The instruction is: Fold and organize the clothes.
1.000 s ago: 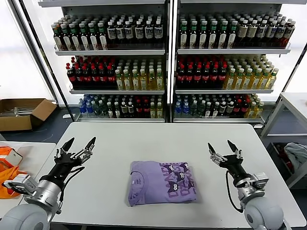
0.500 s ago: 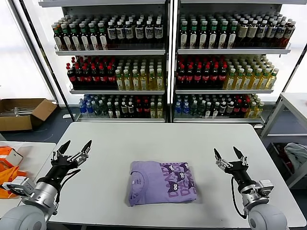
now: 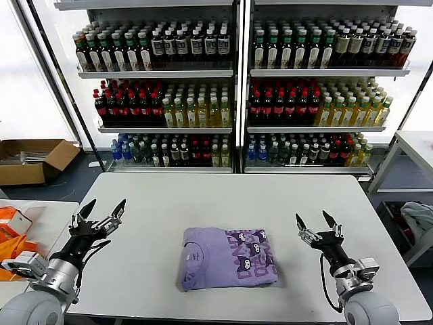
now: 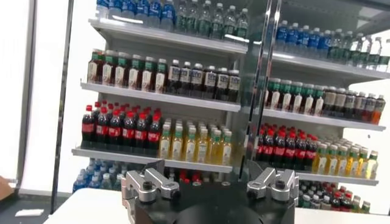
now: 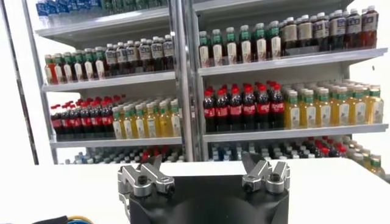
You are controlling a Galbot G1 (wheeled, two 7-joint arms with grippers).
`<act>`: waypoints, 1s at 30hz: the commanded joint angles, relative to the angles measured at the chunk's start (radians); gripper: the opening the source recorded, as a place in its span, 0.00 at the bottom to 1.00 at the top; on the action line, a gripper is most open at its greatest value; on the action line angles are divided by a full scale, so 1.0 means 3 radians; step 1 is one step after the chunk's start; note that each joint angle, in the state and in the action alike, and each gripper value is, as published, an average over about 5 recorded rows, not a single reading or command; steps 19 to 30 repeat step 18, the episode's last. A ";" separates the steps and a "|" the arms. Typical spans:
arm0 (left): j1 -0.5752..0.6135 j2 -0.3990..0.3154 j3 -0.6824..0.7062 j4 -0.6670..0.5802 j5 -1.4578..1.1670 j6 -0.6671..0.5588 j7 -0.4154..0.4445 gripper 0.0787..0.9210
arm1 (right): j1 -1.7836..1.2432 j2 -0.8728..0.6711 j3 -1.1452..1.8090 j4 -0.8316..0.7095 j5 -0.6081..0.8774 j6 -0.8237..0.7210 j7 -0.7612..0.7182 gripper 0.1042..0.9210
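Tall shelves of bottled drinks (image 3: pixel 237 88) fill the back of the room, and in front of them stands a white table (image 3: pixel 230 196) with a cardboard box (image 3: pixel 30 159) on the floor off at its ten o'clock. The lavender T-shirt (image 3: pixel 229 258) lies near the table's front edge, about six o'clock from its middle, folded into a neat rectangle with the dark purple print facing up on its three o'clock half. Neither arm touches it. The left gripper (image 3: pixel 103 215) hangs over the table's nine o'clock edge, released and spread wide; the right gripper (image 3: pixel 316 226) stands at the shirt's three o'clock, well apart from it, likewise released and empty. Over the last second both arms have drawn back toward the body, the left one also outward and farther from the shirt than it was, while the garment itself has not shifted. That retreat, with the shirt already squared up, suggests the folding of this piece is finished.
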 commanded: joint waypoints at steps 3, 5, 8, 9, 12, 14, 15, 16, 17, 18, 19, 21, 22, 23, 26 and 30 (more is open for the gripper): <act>0.0034 0.0000 -0.0026 0.0041 0.0024 -0.0039 0.0035 0.88 | -0.0013 0.0019 -0.0025 0.0056 -0.0050 -0.0069 -0.0014 0.88; 0.0035 0.0001 -0.0027 0.0049 0.0024 -0.0044 0.0038 0.88 | -0.0013 0.0015 -0.0024 0.0063 -0.0054 -0.0073 -0.0014 0.88; 0.0036 0.0002 -0.0027 0.0056 0.0024 -0.0048 0.0043 0.88 | -0.0017 0.0016 -0.0021 0.0078 -0.0053 -0.0079 -0.0009 0.88; 0.0035 0.0002 -0.0026 0.0059 0.0024 -0.0050 0.0044 0.88 | -0.0019 0.0017 -0.0020 0.0082 -0.0053 -0.0082 -0.0008 0.88; 0.0031 0.0005 -0.0024 0.0070 0.0025 -0.0056 0.0049 0.88 | -0.0021 0.0020 -0.0021 0.0090 -0.0051 -0.0090 -0.0007 0.88; 0.0030 0.0007 -0.0024 0.0076 0.0026 -0.0061 0.0055 0.88 | -0.0020 0.0020 -0.0021 0.0093 -0.0049 -0.0091 -0.0010 0.88; 0.0031 0.0007 -0.0024 0.0079 0.0026 -0.0063 0.0057 0.88 | -0.0020 0.0020 -0.0021 0.0094 -0.0048 -0.0093 -0.0012 0.88; 0.0032 0.0008 -0.0025 0.0083 0.0026 -0.0066 0.0059 0.88 | -0.0021 0.0019 -0.0022 0.0095 -0.0048 -0.0095 -0.0013 0.88; 0.0033 0.0009 -0.0025 0.0085 0.0026 -0.0067 0.0061 0.88 | -0.0021 0.0019 -0.0022 0.0095 -0.0048 -0.0095 -0.0014 0.88; 0.0034 0.0009 -0.0025 0.0086 0.0026 -0.0069 0.0062 0.88 | -0.0021 0.0019 -0.0023 0.0095 -0.0047 -0.0097 -0.0014 0.88; 0.0034 0.0009 -0.0025 0.0086 0.0026 -0.0069 0.0062 0.88 | -0.0021 0.0019 -0.0023 0.0095 -0.0047 -0.0097 -0.0014 0.88; 0.0034 0.0009 -0.0025 0.0086 0.0026 -0.0069 0.0062 0.88 | -0.0021 0.0019 -0.0023 0.0095 -0.0047 -0.0097 -0.0014 0.88; 0.0034 0.0009 -0.0025 0.0086 0.0026 -0.0069 0.0062 0.88 | -0.0021 0.0019 -0.0023 0.0095 -0.0047 -0.0097 -0.0014 0.88; 0.0034 0.0009 -0.0025 0.0086 0.0026 -0.0069 0.0062 0.88 | -0.0021 0.0019 -0.0023 0.0095 -0.0047 -0.0097 -0.0014 0.88; 0.0034 0.0009 -0.0025 0.0086 0.0026 -0.0069 0.0062 0.88 | -0.0021 0.0019 -0.0023 0.0095 -0.0047 -0.0097 -0.0014 0.88; 0.0034 0.0009 -0.0025 0.0086 0.0026 -0.0069 0.0062 0.88 | -0.0021 0.0019 -0.0023 0.0095 -0.0047 -0.0097 -0.0014 0.88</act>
